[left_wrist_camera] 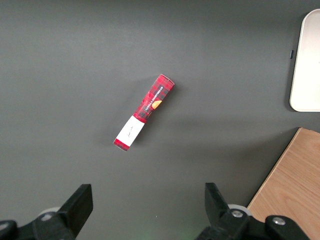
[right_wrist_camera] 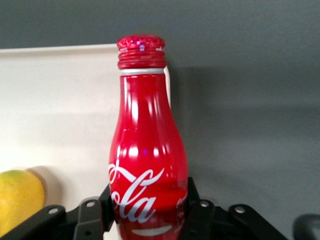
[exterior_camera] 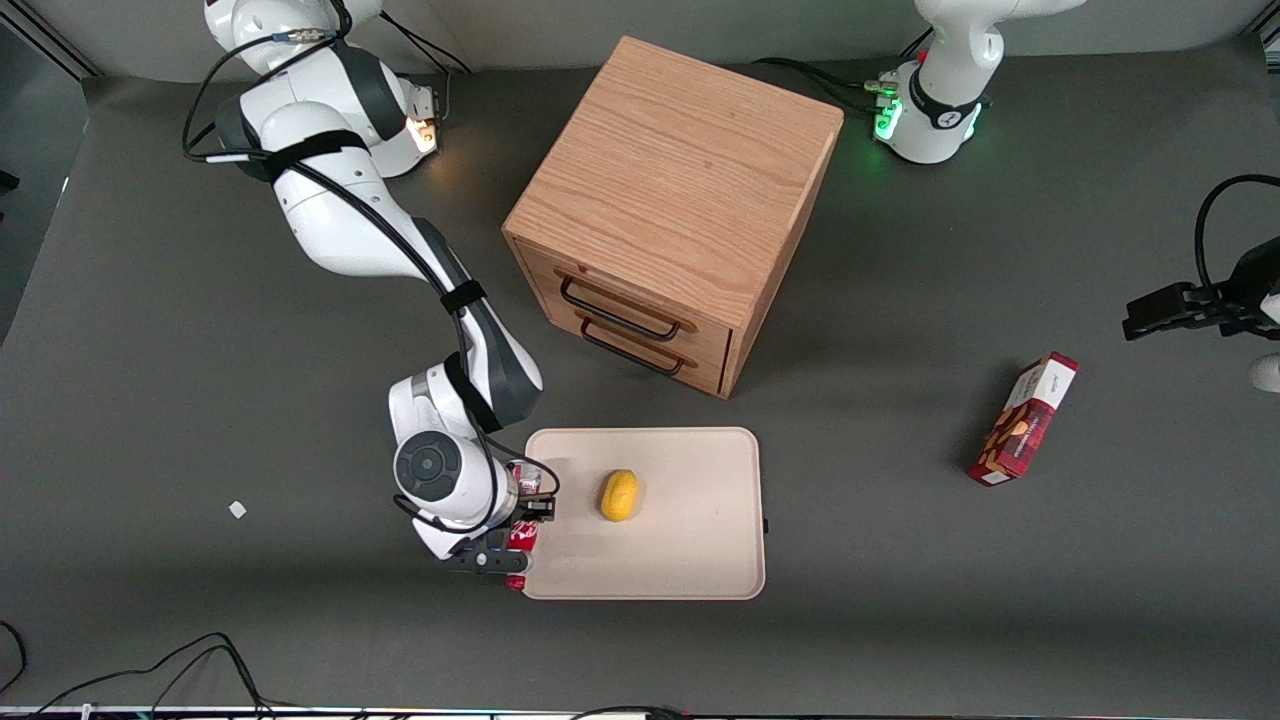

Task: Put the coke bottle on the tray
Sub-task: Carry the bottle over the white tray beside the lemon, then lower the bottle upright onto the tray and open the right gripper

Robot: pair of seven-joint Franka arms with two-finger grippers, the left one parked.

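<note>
Large flat cream-beige rectangular tray (exterior_camera: 690,560) on dark grey surface (exterior_camera: 150,400), just in front of oak wooden drawer cabinet (exterior_camera: 670,200). Round yellow lemon (exterior_camera: 620,495) on tray. End effector (exterior_camera: 512,555) at tray's edge toward working arm's end, clamped on small slim red coke bottle (right_wrist_camera: 147,165). Red rectangular snack box (exterior_camera: 1022,420) well apart, toward parked arm's end.

I work in a robotics lab. The evidence: my white arm (exterior_camera: 340,220) is bolted to a gray-matted table (exterior_camera: 150,400), cables (exterior_camera: 150,670) trail over the edge, and test props sit staged: a cabinet (exterior_camera: 670,200), tray (exterior_camera: 700,560), lemon (exterior_camera: 620,495) and box (exterior_camera: 1025,420).
</note>
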